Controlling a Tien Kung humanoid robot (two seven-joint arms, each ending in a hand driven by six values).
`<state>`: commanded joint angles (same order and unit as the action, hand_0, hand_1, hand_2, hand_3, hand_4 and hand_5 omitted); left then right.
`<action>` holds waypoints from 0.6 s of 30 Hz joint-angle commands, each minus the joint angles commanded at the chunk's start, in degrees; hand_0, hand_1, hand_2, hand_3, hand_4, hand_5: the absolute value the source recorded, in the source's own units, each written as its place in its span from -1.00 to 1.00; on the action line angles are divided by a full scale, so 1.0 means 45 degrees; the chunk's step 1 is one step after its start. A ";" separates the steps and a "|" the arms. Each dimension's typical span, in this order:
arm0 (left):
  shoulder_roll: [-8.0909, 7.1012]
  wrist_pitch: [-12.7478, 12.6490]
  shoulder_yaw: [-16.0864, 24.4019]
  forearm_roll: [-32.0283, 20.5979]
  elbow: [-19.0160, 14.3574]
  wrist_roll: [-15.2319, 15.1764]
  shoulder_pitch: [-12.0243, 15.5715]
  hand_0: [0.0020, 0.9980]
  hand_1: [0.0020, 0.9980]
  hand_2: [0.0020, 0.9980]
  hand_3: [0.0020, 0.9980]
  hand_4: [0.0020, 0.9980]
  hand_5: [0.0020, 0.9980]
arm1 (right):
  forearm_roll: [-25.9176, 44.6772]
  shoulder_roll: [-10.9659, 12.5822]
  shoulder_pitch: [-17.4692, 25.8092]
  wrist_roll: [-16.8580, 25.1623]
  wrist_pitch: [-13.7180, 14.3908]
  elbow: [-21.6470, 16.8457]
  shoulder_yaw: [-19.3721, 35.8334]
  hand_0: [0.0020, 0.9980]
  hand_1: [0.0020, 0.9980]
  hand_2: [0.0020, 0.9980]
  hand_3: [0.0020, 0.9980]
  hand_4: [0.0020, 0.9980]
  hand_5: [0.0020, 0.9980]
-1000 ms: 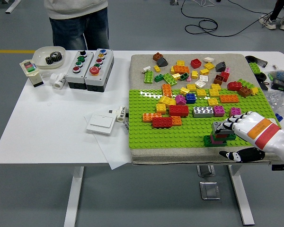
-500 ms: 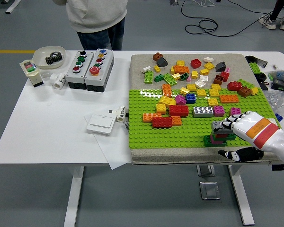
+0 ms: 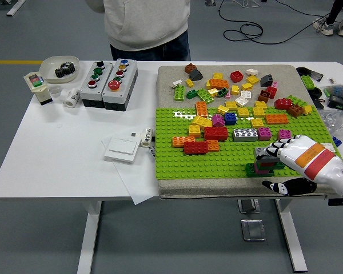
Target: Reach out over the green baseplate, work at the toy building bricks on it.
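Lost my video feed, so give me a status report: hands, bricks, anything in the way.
Right hand on the small brick stack, near right of the green baseplate. Left hand out of view. Loose bricks farther back, none blocking.

bright, even, sharp; soft shadows
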<state>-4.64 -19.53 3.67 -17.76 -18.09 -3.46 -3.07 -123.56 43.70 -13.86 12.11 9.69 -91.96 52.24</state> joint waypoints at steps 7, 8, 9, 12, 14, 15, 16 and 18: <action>0.0004 0.0008 -0.0042 -0.0074 -0.0002 -0.0032 -0.0033 0.20 0.45 0.39 0.11 0.15 0.24 | -0.0020 -0.0039 0.0049 -0.0029 -0.0065 0.0095 -0.0066 -0.23 0.13 0.49 0.42 0.50 -0.08; 0.0003 0.0011 -0.0049 -0.0084 -0.0003 -0.0035 -0.0038 0.20 0.45 0.39 0.11 0.15 0.24 | -0.0019 -0.0043 0.0065 -0.0035 -0.0082 0.0110 -0.0076 -0.23 0.13 0.49 0.42 0.50 -0.08; 0.0003 0.0011 -0.0052 -0.0088 -0.0003 -0.0036 -0.0040 0.20 0.45 0.39 0.11 0.15 0.24 | -0.0019 -0.0044 0.0071 -0.0036 -0.0087 0.0115 -0.0079 -0.23 0.13 0.49 0.42 0.50 -0.08; 0.0006 0.0009 -0.0062 -0.0113 -0.0003 -0.0039 -0.0046 0.19 0.45 0.39 0.11 0.15 0.23 | -0.0021 -0.0043 0.0106 -0.0046 -0.0114 0.0121 -0.0092 -0.23 0.12 0.48 0.41 0.47 -0.12; 0.0006 0.0010 -0.0070 -0.0126 -0.0004 -0.0044 -0.0049 0.19 0.45 0.39 0.11 0.15 0.23 | -0.0013 -0.0035 0.0121 -0.0049 -0.0128 0.0117 -0.0113 -0.23 0.12 0.48 0.41 0.47 -0.12; 0.0005 0.0011 -0.0072 -0.0129 -0.0004 -0.0045 -0.0050 0.19 0.45 0.39 0.11 0.15 0.23 | -0.0011 -0.0034 0.0124 -0.0049 -0.0130 0.0118 -0.0121 -0.23 0.12 0.48 0.41 0.47 -0.12; 0.0004 0.0011 -0.0076 -0.0135 -0.0005 -0.0046 -0.0052 0.20 0.45 0.39 0.11 0.15 0.23 | -0.0011 -0.0034 0.0129 -0.0050 -0.0133 0.0124 -0.0140 -0.25 0.10 0.48 0.40 0.46 -0.13; 0.0003 0.0012 -0.0083 -0.0142 -0.0005 -0.0049 -0.0055 0.20 0.45 0.39 0.11 0.15 0.23 | -0.0015 -0.0038 0.0142 -0.0056 -0.0150 0.0140 -0.0162 -0.25 0.10 0.48 0.40 0.46 -0.13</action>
<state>-4.63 -19.47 3.30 -18.39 -18.12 -3.68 -3.32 -123.62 43.53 -13.22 11.86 9.01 -91.33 51.51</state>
